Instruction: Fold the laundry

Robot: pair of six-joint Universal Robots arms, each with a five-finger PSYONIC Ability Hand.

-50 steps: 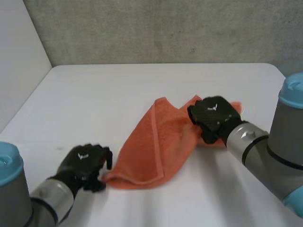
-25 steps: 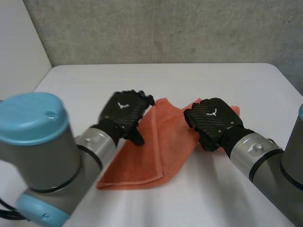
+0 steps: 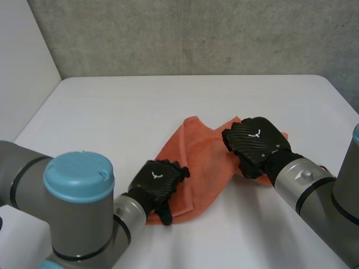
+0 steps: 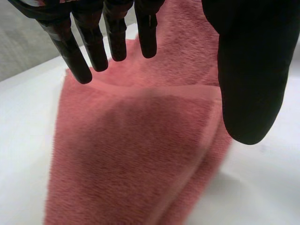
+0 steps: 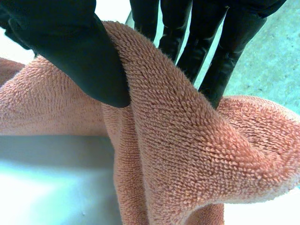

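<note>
Salmon-orange towel (image 3: 196, 159) on white worktop (image 3: 112, 112), a little right of centre, loosely doubled, lying from near left to far right. Right hand (image 3: 255, 143) at the far right corner: thumb and fingers (image 5: 211, 51) closed on a raised ridge of the cloth, pinched between them and lifted slightly off the surface. Left hand (image 3: 158, 180) over the near left corner, palm down; fingers (image 4: 93, 47) straight and spread, thumb well apart, nothing gripped. Just above the pile or lightly on it, cannot tell which. Risks, as judged: with the near corner neither held nor firmly pinned, any pull from the far right likely to drag the whole towel across the worktop instead of folding it. Possibly only the upper layer caught in the right-hand pinch, so layers sliding apart on the lift. Edges already out of line, so a crooked fold if carried over without squaring. Bunching at the near edge if the flat left hand pushes rather than grips. Against half a second ago: left hand then up at the far left edge of the towel, now drawn back to the near left corner. Right hand and its pinch nearly unchanged. Towel much as before.
</note>
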